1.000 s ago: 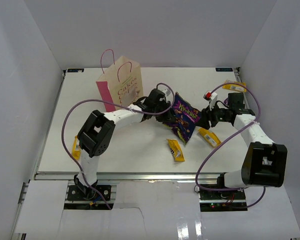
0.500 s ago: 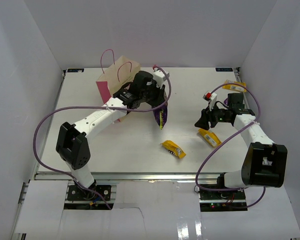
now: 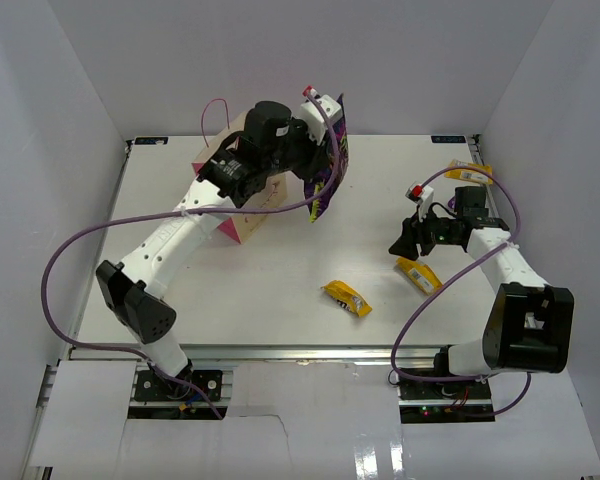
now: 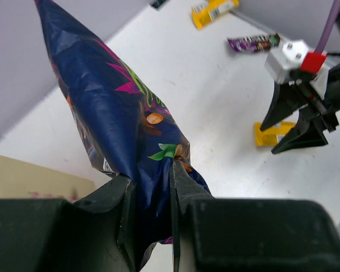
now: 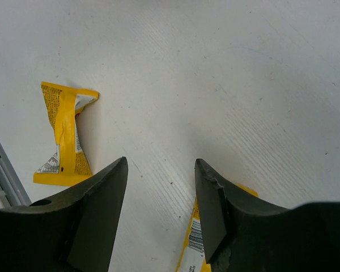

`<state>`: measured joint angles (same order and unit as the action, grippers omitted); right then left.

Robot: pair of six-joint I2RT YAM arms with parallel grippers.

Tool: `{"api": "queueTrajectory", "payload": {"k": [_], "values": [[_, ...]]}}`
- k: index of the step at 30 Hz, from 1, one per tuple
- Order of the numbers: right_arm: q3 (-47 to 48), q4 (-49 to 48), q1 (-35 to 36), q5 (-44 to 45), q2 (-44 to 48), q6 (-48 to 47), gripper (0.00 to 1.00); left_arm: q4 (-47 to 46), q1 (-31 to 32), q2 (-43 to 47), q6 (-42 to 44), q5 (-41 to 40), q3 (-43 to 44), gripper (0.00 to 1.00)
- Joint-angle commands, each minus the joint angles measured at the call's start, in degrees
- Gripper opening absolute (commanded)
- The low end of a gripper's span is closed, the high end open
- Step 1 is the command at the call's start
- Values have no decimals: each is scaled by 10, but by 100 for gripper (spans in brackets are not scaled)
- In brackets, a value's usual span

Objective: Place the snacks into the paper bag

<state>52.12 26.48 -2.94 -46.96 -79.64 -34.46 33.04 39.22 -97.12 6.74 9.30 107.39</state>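
Arm (image 3: 170, 235), left, stretched high — seemingly over paper bag (image 3: 238, 125).

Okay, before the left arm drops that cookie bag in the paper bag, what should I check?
1. Left gripper shut on the cookie bag: ok.
2. Cookie bag off the table: ok.
3. Cookie bag above the paper bag's mouth: not ok, looks off to one side.
4. Mouth open: cannot tell, arm hides it.
5. Right gripper clear: ok, open, by a yellow bar.
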Motion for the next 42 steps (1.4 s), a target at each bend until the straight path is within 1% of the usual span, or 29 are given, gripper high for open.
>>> {"api": "queueTrajectory", "payload": {"k": [1, 5, 7, 11, 13, 16, 17, 20, 22, 28, 30, 31, 34, 42], "values": [[11, -13, -1, -19, -7, 10, 57, -51, 2, 80, 76, -38, 88, 0], [11, -18, 0, -23, -10, 14, 57, -49, -5, 73, 114, -67, 152, 0], [10, -18, 0, -24, -12, 16, 57, -57, -11, 67, 128, -73, 169, 0], [4, -23, -1, -30, -15, 19, 57, -76, -27, 55, 142, -79, 218, 0], [3, -24, 0, -34, -18, 21, 57, -92, -36, 49, 148, -82, 231, 0], [0, -26, 0, -36, -22, 24, 57, -111, -66, 45, 161, -84, 242, 0], [0, -27, 0, -37, -22, 25, 57, -115, -91, 49, 158, -82, 241, 0], [0, -27, 0, -40, -23, 27, 57, -132, -138, 57, 152, -64, 222, 0], [-1, -28, 0, -45, -26, 30, 57, -145, -157, 61, 151, -44, 211, 0], [-4, -32, 0, -50, -33, 35, 57, -165, -207, 49, 156, 15, 222, 0], [-6, -33, 0, -50, -33, 34, 57, -169, -228, 52, 153, 31, 214, 0], [-7, -33, 0, -49, -33, 34, 57, -168, -242, 58, 151, 52, 201, 0], [-11, -36, 0, -49, -35, 35, 57, -165, -258, 75, 147, 67, 180, 0], [-15, -44, 0, -50, -47, 35, 57, -152, -278, 143, 148, 81, 77, 0]]}}
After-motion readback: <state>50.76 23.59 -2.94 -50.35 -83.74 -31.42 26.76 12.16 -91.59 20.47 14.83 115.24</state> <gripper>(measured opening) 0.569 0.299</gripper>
